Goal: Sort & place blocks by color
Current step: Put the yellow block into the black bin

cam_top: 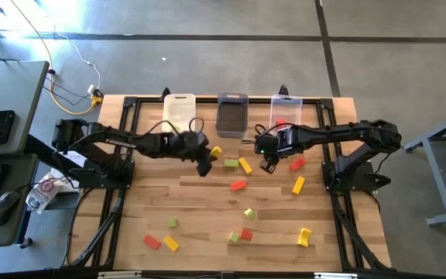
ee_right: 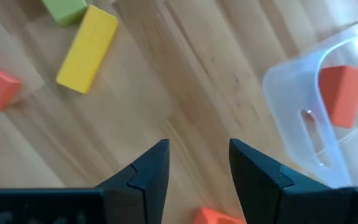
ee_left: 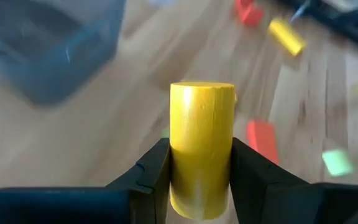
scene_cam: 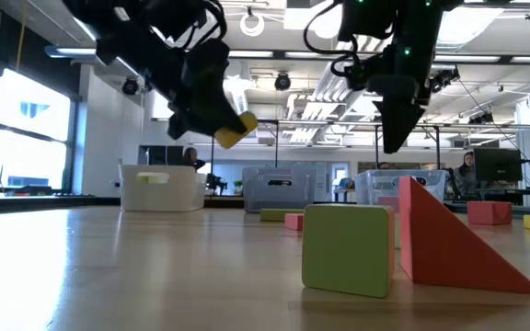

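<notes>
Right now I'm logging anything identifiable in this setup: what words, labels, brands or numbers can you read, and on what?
None can be read.
The blocks, like the yellow block held in the left claw, carry no print.
White bin, grey bin, clear bin: no readable label.
Right claw: open, no marking visible.
Packet beside the table: print too small to read.
</notes>
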Controlling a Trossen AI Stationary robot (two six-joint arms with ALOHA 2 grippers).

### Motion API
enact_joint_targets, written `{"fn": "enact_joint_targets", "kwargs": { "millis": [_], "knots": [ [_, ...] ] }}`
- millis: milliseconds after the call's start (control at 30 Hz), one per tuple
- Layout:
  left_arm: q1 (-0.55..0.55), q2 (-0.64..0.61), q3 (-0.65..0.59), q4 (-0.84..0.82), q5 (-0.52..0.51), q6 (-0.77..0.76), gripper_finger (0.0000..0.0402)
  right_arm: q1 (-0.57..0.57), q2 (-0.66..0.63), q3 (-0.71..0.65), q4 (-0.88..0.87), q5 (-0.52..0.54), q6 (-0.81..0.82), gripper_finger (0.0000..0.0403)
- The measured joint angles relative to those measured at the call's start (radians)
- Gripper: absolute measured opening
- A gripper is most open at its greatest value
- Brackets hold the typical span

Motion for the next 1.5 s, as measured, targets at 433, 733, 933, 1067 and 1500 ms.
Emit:
{"fn": "enact_joint_targets", "kwargs": {
  "millis": [433, 733, 933, 1067, 1500],
  "knots": [
    [0.206, 0.001, 0.031, 0.192, 0.124, 0.279, 0.0100, 0.075, 0.000, 0.000, 0.050, 0.001, 0.242, 0.0151],
    [0.278, 0.001, 0.138, 0.113, 0.113, 0.426, 0.0101, 0.116, 0.000, 0.000, 0.114, 0.026, 0.279, 0.0152],
    [0.341, 0.013, 0.157, 0.085, 0.113, 0.430, 0.0103, 0.160, 0.000, 0.000, 0.113, 0.027, 0.316, 0.0151],
    [0.379, 0.055, 0.157, 0.090, 0.125, 0.430, 0.0103, 0.194, 0.000, 0.000, 0.113, 0.027, 0.368, 0.0151],
    [0.413, 0.243, 0.197, 0.143, 0.174, 0.423, 0.0105, 0.260, 0.000, 0.000, 0.116, 0.061, 0.443, 0.0152]
  ]
}}
